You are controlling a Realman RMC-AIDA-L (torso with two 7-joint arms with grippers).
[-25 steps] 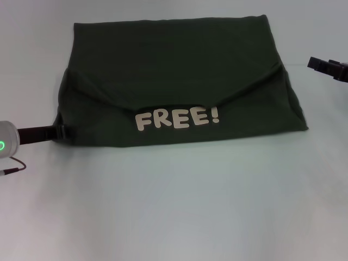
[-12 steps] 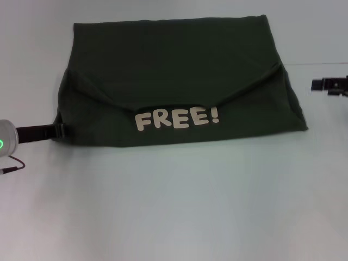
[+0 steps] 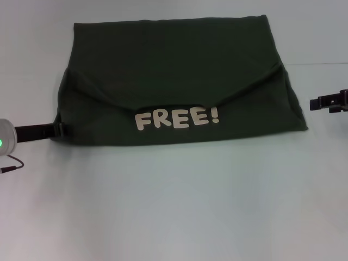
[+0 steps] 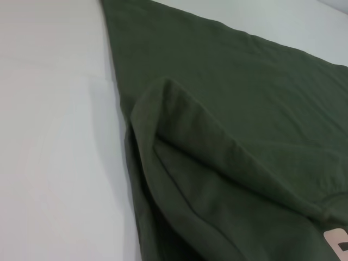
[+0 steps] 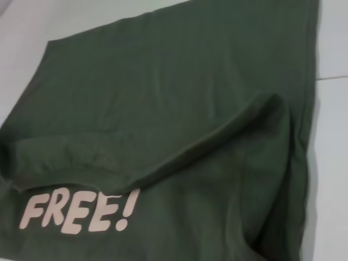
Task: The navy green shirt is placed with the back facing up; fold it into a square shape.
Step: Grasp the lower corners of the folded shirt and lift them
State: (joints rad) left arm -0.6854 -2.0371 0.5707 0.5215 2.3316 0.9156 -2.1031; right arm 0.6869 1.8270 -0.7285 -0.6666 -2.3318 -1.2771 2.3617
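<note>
The navy green shirt [image 3: 174, 81] lies partly folded on the white surface [image 3: 174, 206] toward its far edge, cream "FREE!" lettering [image 3: 178, 118] facing up. The left claw [image 3: 58, 130] touches the shirt's near left corner and the right claw [image 3: 315, 103] hangs just off its right edge; I cannot tell whether either claw is open or closed.
</note>
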